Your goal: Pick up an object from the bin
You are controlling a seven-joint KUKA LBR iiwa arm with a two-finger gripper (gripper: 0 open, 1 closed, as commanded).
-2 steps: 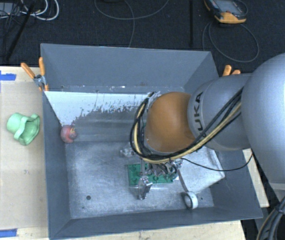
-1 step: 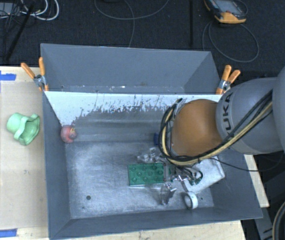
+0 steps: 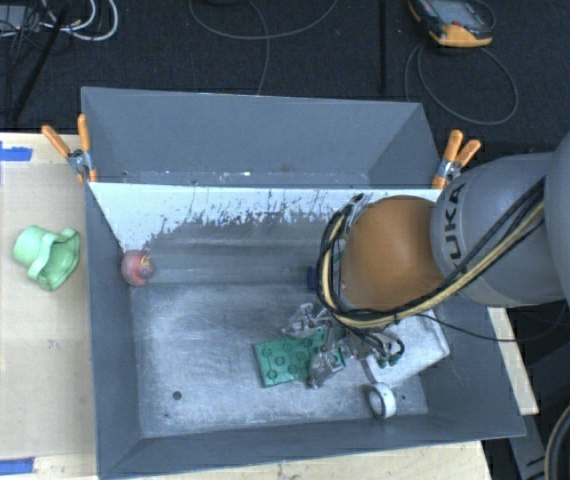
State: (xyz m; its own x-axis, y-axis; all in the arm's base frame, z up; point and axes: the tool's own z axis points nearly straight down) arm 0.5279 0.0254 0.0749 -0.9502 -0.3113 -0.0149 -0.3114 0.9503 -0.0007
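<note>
My gripper [image 3: 322,348] is low in the bin, right of centre, just under the arm's orange cover. It is at the right edge of a flat green plate with small holes [image 3: 283,361] that lies on the bin floor. Whether it touches the plate I cannot tell. A small white ring [image 3: 380,400] lies just to the gripper's lower right. A white sheet-like piece [image 3: 423,342] lies to its right, partly under the arm's cables.
A small pink ball [image 3: 137,267] rests far off at the bin's left wall. A bit of something blue [image 3: 311,279] peeks out at the left edge of the orange cover. The arm covers the bin's right side.
</note>
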